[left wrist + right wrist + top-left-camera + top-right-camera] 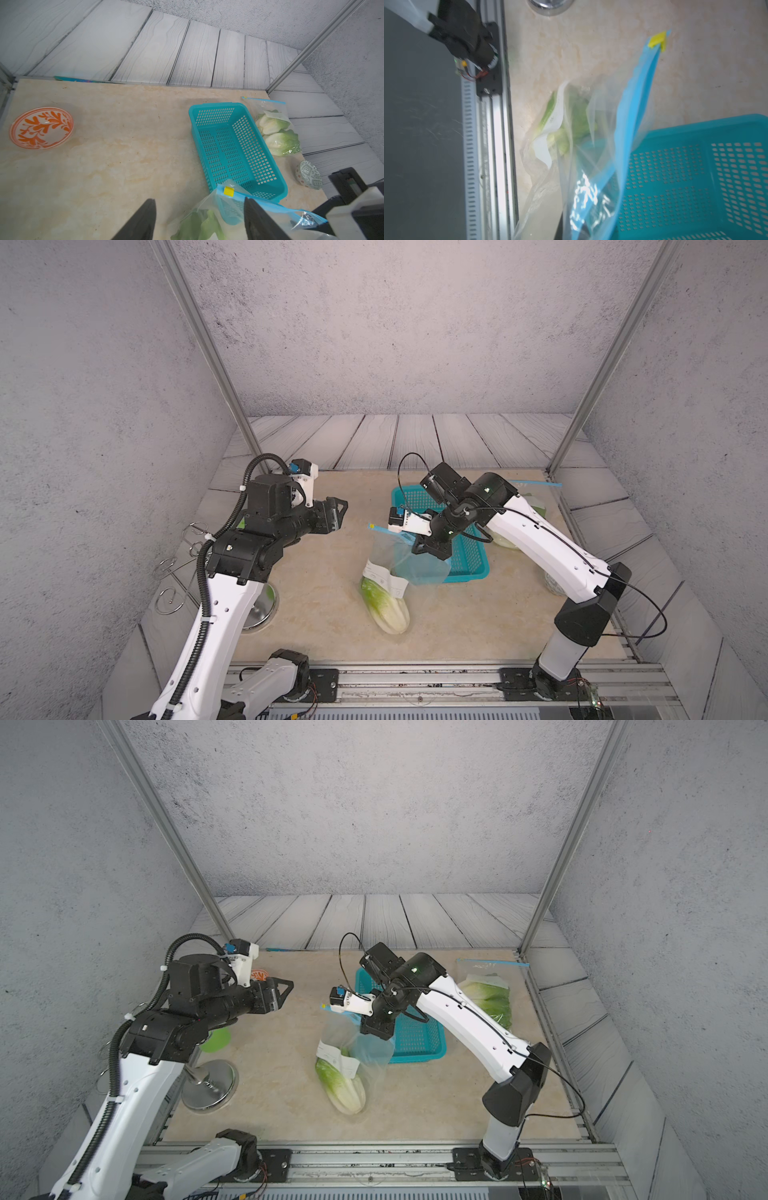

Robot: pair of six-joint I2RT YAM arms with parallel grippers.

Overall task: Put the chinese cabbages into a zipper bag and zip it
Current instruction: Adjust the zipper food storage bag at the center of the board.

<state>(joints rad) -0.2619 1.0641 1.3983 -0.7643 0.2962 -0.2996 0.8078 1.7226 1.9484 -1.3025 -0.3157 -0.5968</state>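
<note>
While clamped in right end effector [428, 553]: zipper bag [384, 556], chinese cabbage [384, 608] inside.
Left end effector [341, 512] apart; zip [643, 87] seemingly drawn, seal unconfirmed.

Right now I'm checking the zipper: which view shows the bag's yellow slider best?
Left wrist view: the yellow slider is close, sharp and unobstructed. Right wrist shows it blurred; in both top views it is a speck.

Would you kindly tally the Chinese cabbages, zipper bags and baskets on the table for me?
Chinese cabbages: 3 (one in the lifted bag, two in the bag lying on the table)
Zipper bags: 2
Teal basket: 1
Total: 6
</note>
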